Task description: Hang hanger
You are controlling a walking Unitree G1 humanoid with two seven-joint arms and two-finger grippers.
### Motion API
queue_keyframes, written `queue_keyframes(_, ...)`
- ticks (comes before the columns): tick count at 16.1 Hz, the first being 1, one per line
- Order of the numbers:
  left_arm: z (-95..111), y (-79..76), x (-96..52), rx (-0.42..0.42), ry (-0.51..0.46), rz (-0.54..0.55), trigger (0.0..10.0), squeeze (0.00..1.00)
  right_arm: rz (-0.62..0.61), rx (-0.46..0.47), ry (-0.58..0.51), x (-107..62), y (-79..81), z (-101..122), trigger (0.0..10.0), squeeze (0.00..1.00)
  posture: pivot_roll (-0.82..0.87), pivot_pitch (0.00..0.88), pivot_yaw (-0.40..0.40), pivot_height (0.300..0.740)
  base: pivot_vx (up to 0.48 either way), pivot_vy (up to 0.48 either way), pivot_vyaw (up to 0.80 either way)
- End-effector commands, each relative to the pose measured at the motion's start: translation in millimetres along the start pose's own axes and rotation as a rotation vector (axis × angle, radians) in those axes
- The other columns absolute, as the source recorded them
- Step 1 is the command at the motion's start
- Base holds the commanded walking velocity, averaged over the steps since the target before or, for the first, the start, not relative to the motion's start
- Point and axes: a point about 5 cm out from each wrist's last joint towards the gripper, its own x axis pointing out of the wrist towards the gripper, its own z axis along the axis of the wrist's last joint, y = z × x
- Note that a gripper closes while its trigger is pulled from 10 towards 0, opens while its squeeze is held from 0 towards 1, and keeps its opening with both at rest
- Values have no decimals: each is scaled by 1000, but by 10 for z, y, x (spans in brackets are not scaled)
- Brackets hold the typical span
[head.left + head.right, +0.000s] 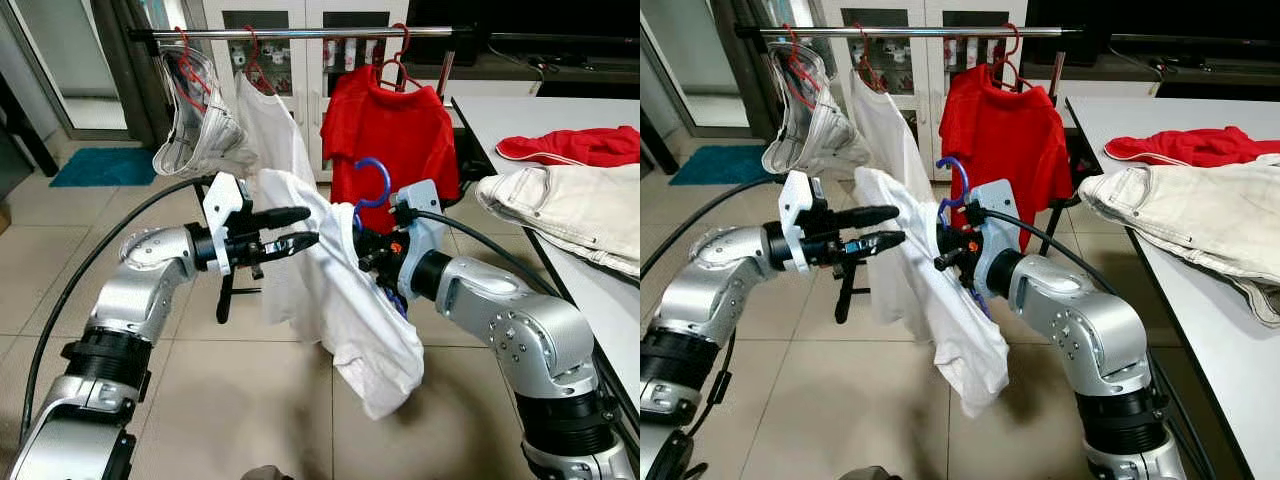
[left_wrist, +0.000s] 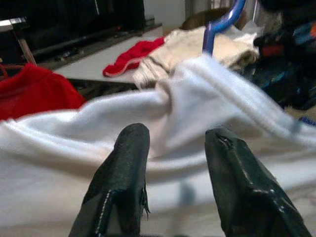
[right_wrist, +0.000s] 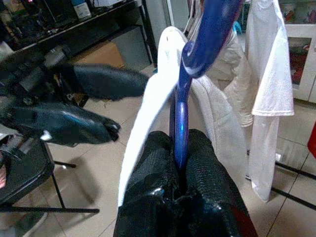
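Room first: we face a clothes rail (image 1: pixel 300 33) carrying a red shirt (image 1: pixel 390 135) and pale garments, tiled floor (image 1: pixel 60 250) below, white worktop (image 1: pixel 520 120) with clothes on our right. Our right gripper (image 3: pixel 180 148) has its fingers clamped on the blue hanger (image 1: pixel 372 180) stem, white shirt (image 1: pixel 340 290) draped over it, held below the rail, likely ready to lift. Left gripper (image 1: pixel 305 228) fingers are parted at the shirt's shoulder, apparently about to grasp the fabric.
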Motion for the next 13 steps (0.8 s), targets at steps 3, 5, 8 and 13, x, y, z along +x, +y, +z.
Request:
queue_keyframes(3, 45, 39, 76, 29, 13, -25, 10000, 0, 53, -31, -47, -17, 101, 139, 10000, 0, 6, 0, 67, 740, 0, 0, 0)
queue_keyframes(5, 27, 34, 134, 25, 19, -56, 8941, 0, 59, -31, -45, -21, 115, 139, 10000, 0, 3, 0, 71, 740, 0, 0, 0)
queue_keyframes(8, -3, 22, 176, 21, 26, -74, 1686, 0, 65, -32, -44, -24, 128, 138, 10000, 0, 2, 0, 72, 740, 0, 0, 0)
queue_keyframes(13, -28, 29, 204, 18, 34, -81, 0, 0, 69, -28, -42, -28, 149, 134, 10000, 0, 1, 0, 76, 740, 0, 0, 0)
